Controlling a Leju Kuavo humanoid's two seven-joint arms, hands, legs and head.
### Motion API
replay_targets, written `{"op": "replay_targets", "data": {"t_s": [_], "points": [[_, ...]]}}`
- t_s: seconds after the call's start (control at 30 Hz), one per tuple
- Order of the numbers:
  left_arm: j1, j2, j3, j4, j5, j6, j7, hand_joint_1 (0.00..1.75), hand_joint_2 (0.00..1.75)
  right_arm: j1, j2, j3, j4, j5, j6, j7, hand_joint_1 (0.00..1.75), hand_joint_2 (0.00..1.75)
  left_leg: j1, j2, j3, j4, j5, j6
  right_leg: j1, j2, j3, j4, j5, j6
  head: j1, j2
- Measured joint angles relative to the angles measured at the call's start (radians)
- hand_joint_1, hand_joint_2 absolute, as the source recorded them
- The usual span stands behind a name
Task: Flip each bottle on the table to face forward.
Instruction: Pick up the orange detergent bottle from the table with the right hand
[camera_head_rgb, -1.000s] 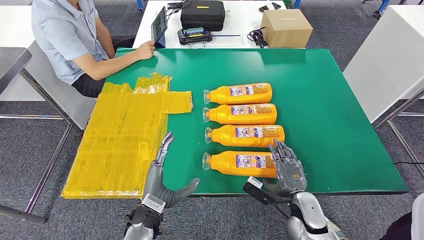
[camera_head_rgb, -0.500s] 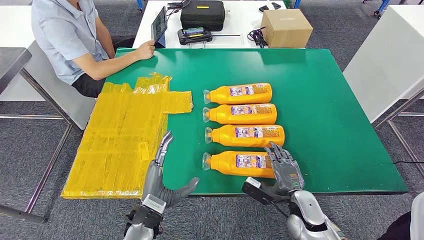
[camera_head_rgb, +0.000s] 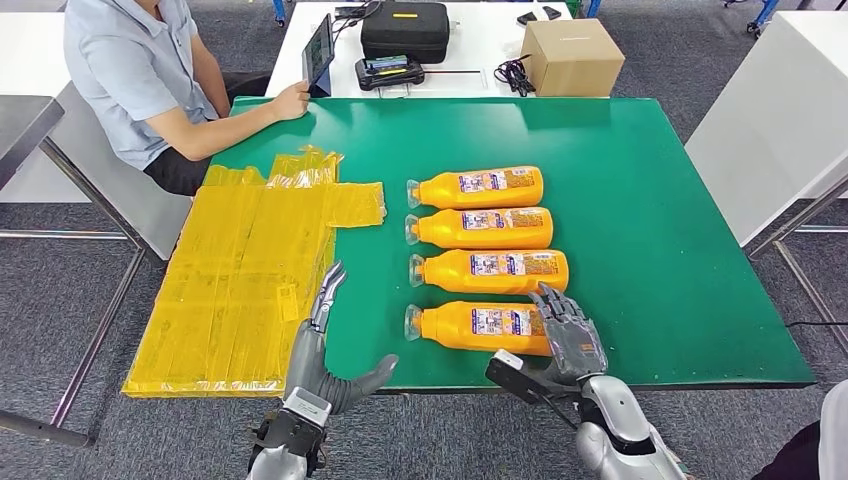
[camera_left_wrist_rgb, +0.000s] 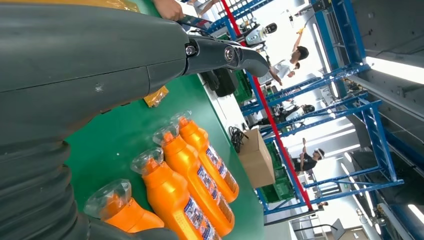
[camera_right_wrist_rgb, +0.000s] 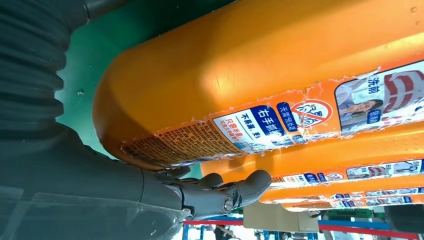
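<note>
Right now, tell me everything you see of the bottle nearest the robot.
The nearest bottle is orange plastic, lying on its side on the green table, clear cap pointing toward the yellow bags. A torn-edged printed label with small text faces up. The right hand rests over its base end, fingers curled against the far side.

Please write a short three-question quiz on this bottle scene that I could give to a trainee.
1. True or false: the four orange bottles lie on their sides on the green table, caps pointing toward the yellow bags.
2. Multiple choice: the right robot hand is over the base end of which bottle? A) the farthest bottle, B) the nearest bottle, C) none.
3. Fill in: the left robot hand, holding nothing, hovers between the nearest bottle and the ____.

Key: 1 true; 2 B; 3 yellow bags.
</note>
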Motion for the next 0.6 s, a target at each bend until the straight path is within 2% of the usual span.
{"op": "replay_targets", "data": {"t_s": [0.03, 0.07, 0.1, 0.6], "points": [[-0.001, 0.000, 0.000, 0.000, 0.000, 0.000, 0.000, 0.00, 1.75, -0.002, -0.001, 0.001, 0.004, -0.002, 0.003, 0.000, 1.52, 1.75, 0.000, 0.000, 0.000, 0.000, 0.000, 0.000, 0.000, 0.000, 0.000, 0.000, 0.000, 0.000, 0.000, 0.000], [-0.001, 0.000, 0.000, 0.000, 0.000, 0.000, 0.000, 0.00, 1.75, -0.005, -0.003, 0.002, 0.007, -0.006, 0.009, 0.000, 1.68, 1.75, 0.000, 0.000, 0.000, 0.000, 0.000, 0.000, 0.000, 0.000, 0.000, 0.000, 0.000, 0.000, 0.000, 0.000], [-0.001, 0.000, 0.000, 0.000, 0.001, 0.000, 0.000, 0.00, 1.75, -0.008, -0.006, 0.004, 0.011, -0.012, 0.016, -0.001, 1.74, 1.75, 0.000, 0.000, 0.000, 0.000, 0.000, 0.000, 0.000, 0.000, 0.000, 0.000, 0.000, 0.000, 0.000, 0.000], [-0.014, -0.006, -0.001, 0.012, 0.020, -0.013, -0.007, 0.00, 1.75, -0.042, -0.036, 0.004, 0.054, -0.091, 0.064, -0.032, 1.75, 1.75, 0.000, 0.000, 0.005, 0.000, 0.000, 0.000, 0.000, 0.000, 0.004, 0.000, 0.000, 0.000, 0.000, 0.000]]}}
